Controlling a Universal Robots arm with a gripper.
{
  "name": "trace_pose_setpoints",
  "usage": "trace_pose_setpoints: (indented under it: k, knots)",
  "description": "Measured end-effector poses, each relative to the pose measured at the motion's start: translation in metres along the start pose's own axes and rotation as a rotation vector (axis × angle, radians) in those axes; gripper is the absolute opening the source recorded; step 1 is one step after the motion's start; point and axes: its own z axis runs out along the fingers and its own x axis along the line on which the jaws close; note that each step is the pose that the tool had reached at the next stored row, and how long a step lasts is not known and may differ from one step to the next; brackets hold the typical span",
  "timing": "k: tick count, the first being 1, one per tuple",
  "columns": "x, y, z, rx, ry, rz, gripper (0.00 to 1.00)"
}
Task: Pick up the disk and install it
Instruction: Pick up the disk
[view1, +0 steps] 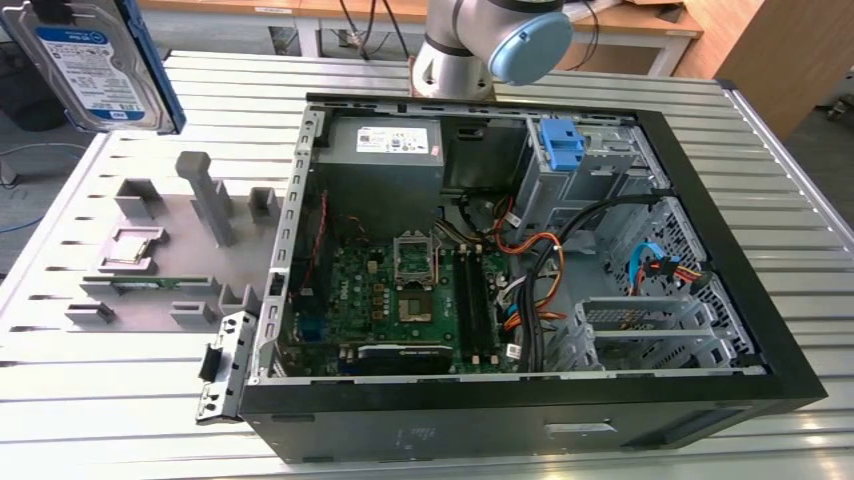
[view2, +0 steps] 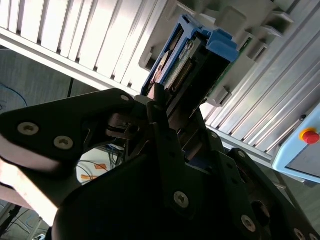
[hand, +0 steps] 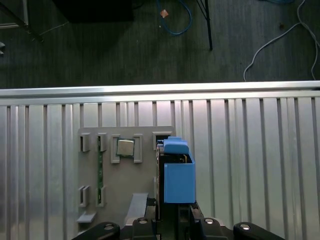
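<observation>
Flat silver metal disk (view1: 94, 65), with a glossy white-and-blue label and a blue plastic rail, hangs on edge above the matte grey slotted tray (view1: 160, 260); the gripper's (view2: 176, 109) black fingers (view2: 159, 107) pinch one end; the open black steel computer case (view1: 534, 400) sits at the tray's exterior-view right

The disk (view1: 96, 70), clamped in the gripper (view2: 161, 97), hangs well above the grey fixture (view1: 171, 262), clear of its upright posts (view1: 203, 195). The computer case (view1: 747, 300) lies open on top, with free room over the motherboard (view1: 400, 300). Nearer the exterior view's right, a tangle of cables (view1: 541, 270) crosses between the motherboard and the metal drive cage (view1: 641, 320), and 1 blue latch (view1: 561, 145) stands upright on the bay beyond them.
</observation>
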Motion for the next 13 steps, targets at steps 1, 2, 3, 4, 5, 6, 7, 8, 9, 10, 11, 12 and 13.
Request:
trace_pose_setpoints:
  k: [1,2,3,4,5,6,7,8,9,10,11,12,13]
  knots:
    - [0.0,0.0,-0.0014,0.0,0.0,0.0,0.35]
    - [-0.0001,0.0001,-0.003,0.0,0.0,0.0,0.35]
    - [-0.0001,0.0001,-0.0046,0.0001,-0.0001,0.0,0.35]
    - [-0.0002,0.0002,-0.0064,0.0001,-0.0001,0.0,0.35]
    - [-0.0002,0.0003,-0.0085,0.0001,0.0,0.0,0.35]
    - [-0.0003,0.0004,-0.0104,0.0001,0.0,0.0,0.35]
    - [-0.0003,0.0004,-0.0123,0.0,0.0,0.0,0.35]
    - [-0.0004,0.0005,-0.014,0.0,0.0,0.0,0.35]
    - [-0.0004,0.0005,-0.0158,0.0001,0.0,0.0,0.35]
    - [-0.0005,0.0006,-0.0179,0.0001,0.0,0.0,0.35]
    - [-0.0006,0.0007,-0.0197,0.0001,0.0,0.0,0.35]
    - [-0.0006,0.0007,-0.0216,0.0001,0.0,0.0,0.35]
    - [-0.0007,0.0008,-0.0236,0.0,0.0,0.0,0.35]
